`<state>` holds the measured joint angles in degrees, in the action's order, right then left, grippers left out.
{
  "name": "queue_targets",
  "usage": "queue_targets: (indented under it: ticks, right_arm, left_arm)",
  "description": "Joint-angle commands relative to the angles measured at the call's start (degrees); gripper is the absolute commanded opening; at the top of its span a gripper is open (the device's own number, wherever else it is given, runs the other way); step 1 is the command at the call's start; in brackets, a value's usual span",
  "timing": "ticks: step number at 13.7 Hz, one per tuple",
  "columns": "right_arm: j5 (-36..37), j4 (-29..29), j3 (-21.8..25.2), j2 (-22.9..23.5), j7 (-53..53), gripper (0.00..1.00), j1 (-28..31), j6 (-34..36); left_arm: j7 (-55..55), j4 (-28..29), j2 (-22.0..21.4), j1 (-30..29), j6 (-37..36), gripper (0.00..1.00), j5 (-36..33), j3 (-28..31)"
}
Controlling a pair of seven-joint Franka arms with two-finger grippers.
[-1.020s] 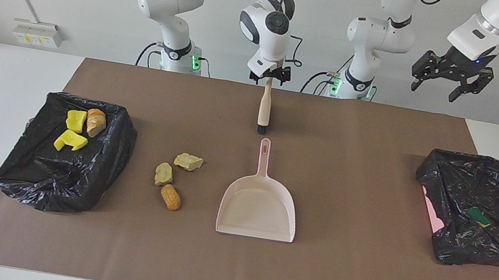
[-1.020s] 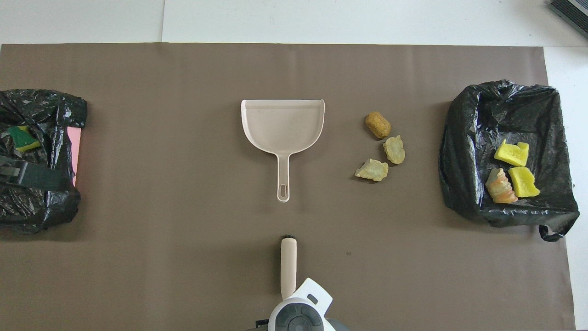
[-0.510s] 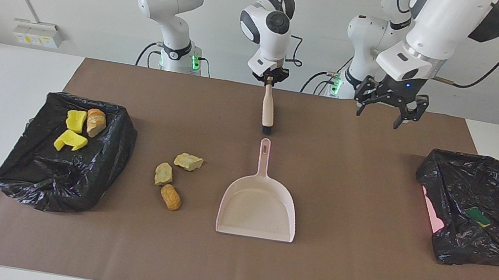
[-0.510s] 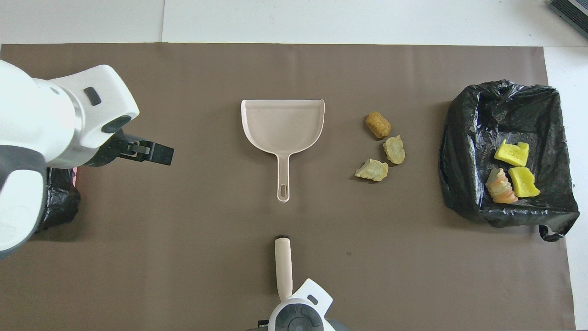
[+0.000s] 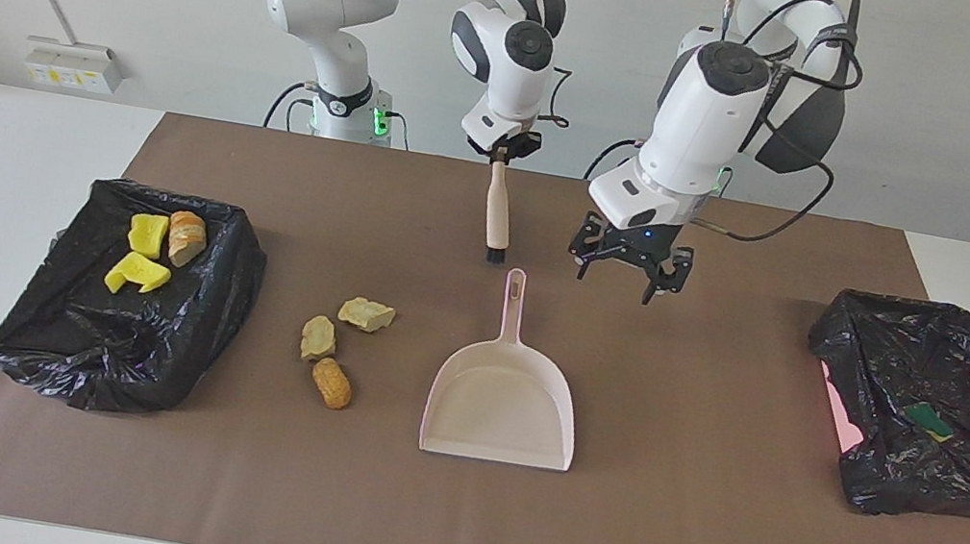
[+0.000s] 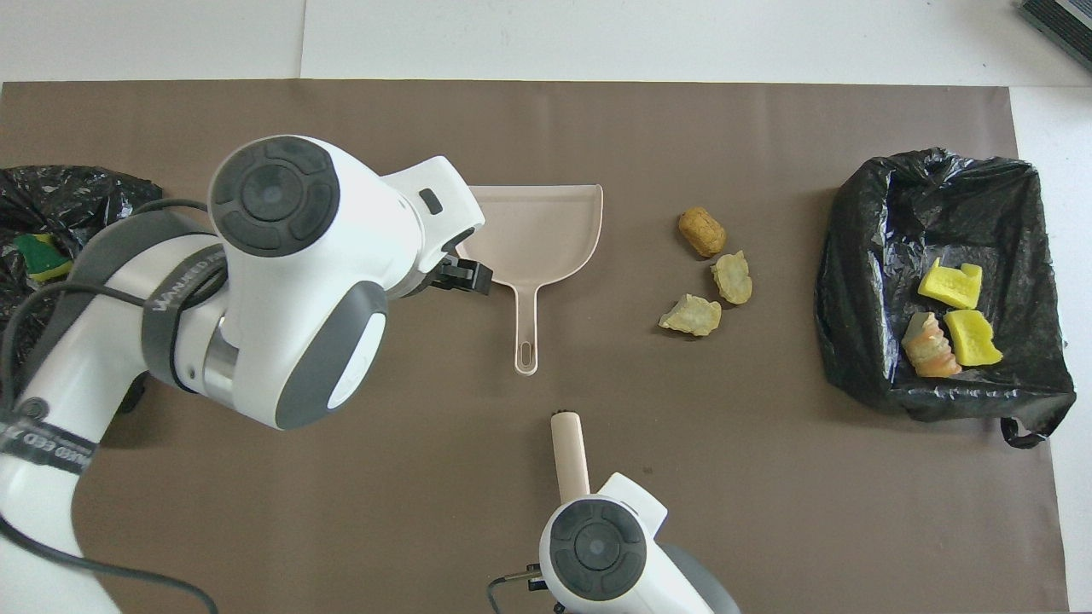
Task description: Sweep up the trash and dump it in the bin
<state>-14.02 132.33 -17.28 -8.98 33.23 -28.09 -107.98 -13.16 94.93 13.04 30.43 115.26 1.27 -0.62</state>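
Three scraps of trash lie on the brown mat beside the pink dustpan (image 5: 503,401): a pale chunk (image 5: 365,313), another pale chunk (image 5: 318,338) and an orange-brown lump (image 5: 331,383). My right gripper (image 5: 500,156) is shut on the handle of the beige brush (image 5: 497,216), which hangs tilted, bristles down, over the mat close to the tip of the dustpan's handle (image 5: 513,301). My left gripper (image 5: 626,275) is open and empty, well above the mat beside that handle. In the overhead view the left arm covers part of the dustpan (image 6: 546,230).
A black-bagged bin (image 5: 94,346) at the right arm's end holds two yellow sponge bits (image 5: 147,234) and a bread-like piece (image 5: 187,238). Another black-bagged bin (image 5: 929,479) at the left arm's end holds a green-backed sponge (image 5: 929,419).
The left arm swung from over the bin at its end to the middle and is now well above the mat beside the dustpan's handle. The right gripper closed on the brush, which now hangs tilted.
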Motion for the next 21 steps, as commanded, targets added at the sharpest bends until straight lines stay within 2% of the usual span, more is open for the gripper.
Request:
queue_targets:
  ticks: [1,3,5,6,7,9,11,13,15,16,18,21]
  right_arm:
    - [2.58,0.65,-0.21,-6.83,-6.66,0.0,8.11,6.36]
    - [6.79,0.38,-0.21,-7.55,-8.87,0.0,11.99,7.08]
    - [13.03,-0.14,-0.3,-6.32,-11.15,0.0,15.85,5.86]
    - [14.79,-1.19,-0.3,-4.4,-15.6,0.0,19.18,4.63]
    - [16.81,-3.03,-0.3,-2.03,-19.91,0.0,23.21,3.14]
    - [23.56,-9.43,-0.39,5.07,-23.63,0.0,27.63,2.33]
    - [31.65,-16.2,-0.47,12.81,-24.08,0.0,29.66,2.16]
    - [37.98,-21.13,-0.56,17.92,-26.18,0.0,30.55,2.16]
    - [39.59,-23.69,-0.39,21.79,-27.86,0.0,31.25,2.16]
    - [39.6,-23.87,-0.39,23.03,-27.86,0.0,30.99,2.07]
    - [38.37,-24.23,-0.56,25.22,-27.52,0.0,30.29,2.16]
    - [28.91,-24.05,-0.74,26.55,-27.25,0.0,29.67,1.46]
  left_arm:
    - [-2.83,0.0,4.0,2.88,5.4,1.0,-0.92,0.97]
    - [-2.92,1.04,6.02,4.28,8.38,1.0,-0.92,0.97]
    - [-3.01,3.15,6.38,4.38,12.6,1.0,-0.92,0.97]
    - [-3.01,3.77,6.9,4.81,12.88,1.0,-0.92,0.97]
    - [-3.27,4.12,7.95,6.21,13.49,1.0,-0.92,1.06]
    - [-6.15,4.13,10.94,7.8,16.65,1.0,-0.92,1.06]
    - [-8.54,5.17,11.57,7.98,16.93,1.0,-0.92,0.97]
    - [-9.94,5.53,11.48,7.98,17.1,1.0,-0.92,1.14]
    - [-10.92,5.36,11.48,7.98,16.49,1.0,-0.92,1.23]
    - [-11.44,5.27,11.48,7.98,16.57,0.95,-1.0,1.23]
    - [-11.8,4.83,11.48,7.98,17.01,0.76,-2.05,1.32]
    - [-11.8,3.78,11.48,8.07,16.93,0.37,-5.12,1.32]
